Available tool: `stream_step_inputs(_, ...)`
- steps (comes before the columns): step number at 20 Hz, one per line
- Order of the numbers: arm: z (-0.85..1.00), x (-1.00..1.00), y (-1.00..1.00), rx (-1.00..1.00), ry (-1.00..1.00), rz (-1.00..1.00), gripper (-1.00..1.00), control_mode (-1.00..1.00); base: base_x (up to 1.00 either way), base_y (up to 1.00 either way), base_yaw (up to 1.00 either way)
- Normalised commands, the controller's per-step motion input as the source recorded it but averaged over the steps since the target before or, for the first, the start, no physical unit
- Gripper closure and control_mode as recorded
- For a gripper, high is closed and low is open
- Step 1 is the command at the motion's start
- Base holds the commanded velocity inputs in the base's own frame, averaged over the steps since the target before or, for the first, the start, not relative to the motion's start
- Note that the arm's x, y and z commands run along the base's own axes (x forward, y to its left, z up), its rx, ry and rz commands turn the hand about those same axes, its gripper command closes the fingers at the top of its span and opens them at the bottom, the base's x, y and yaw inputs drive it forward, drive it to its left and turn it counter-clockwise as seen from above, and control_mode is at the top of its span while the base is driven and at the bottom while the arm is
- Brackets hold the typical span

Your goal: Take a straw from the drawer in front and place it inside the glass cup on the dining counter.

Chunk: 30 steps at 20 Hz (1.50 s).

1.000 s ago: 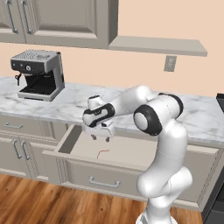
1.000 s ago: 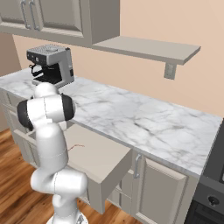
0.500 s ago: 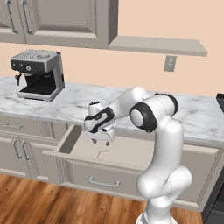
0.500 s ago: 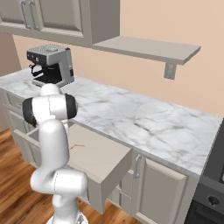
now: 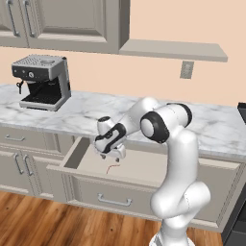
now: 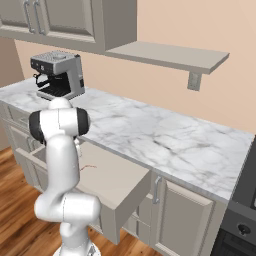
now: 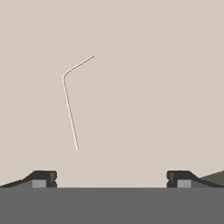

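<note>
We see the drawer [image 5: 91, 163] pulled out from under the long marble worktop [image 5: 86, 108], and our gripper [image 5: 110, 154] hangs inside its open top, close above the floor of the drawer. The fingertips [image 7: 43, 178] stand wide apart and hold nothing. The straw [image 7: 69, 105] lies flat on the drawer floor, between the two fingers but nearer to the left one in the hand view, and it does not touch them. In the left base view the straw [image 5: 113, 167] is just below the gripper, near the front wall of the drawer.

Around the straw the drawer floor is bare on all sides; the walls are well apart from it. The worktop edge hangs over the back part of the drawer, just behind the hand.

The straw is a very thin line with a short angled tip; in the hand view it looks pale. The drawer is plain beige-grey, with a slim metal bar handle [image 5: 114, 201] on its framed front.

A coffee machine [image 5: 42, 81] stands on the worktop far to the left. Above are beige wall cabinets [image 5: 62, 24] and a shelf [image 5: 173, 49].
</note>
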Motion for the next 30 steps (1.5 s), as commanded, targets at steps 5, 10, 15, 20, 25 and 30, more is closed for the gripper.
stream_step_inputs(5,-0.24,0.23,0.0,0.0,-0.09,0.02,-1.0,-1.0,0.0,0.0,0.0)
stream_step_inputs(10,-0.26,0.25,0.0,0.0,-0.02,0.0,-1.0,-1.0,0.0,0.0,0.0)
stream_step_inputs(15,-0.27,0.36,0.0,0.0,0.0,0.0,-1.0,-1.0,0.0,0.0,0.0)
stream_step_inputs(20,-0.29,0.44,0.02,0.0,0.0,0.0,-1.0,-1.0,0.0,0.0,0.0)
stream_step_inputs(25,-0.36,0.37,0.04,0.0,0.0,0.0,-1.0,-1.0,0.0,0.0,0.0)
stream_step_inputs(30,-0.47,0.05,0.0,0.0,0.0,0.0,-1.0,-1.0,0.0,0.0,0.0)
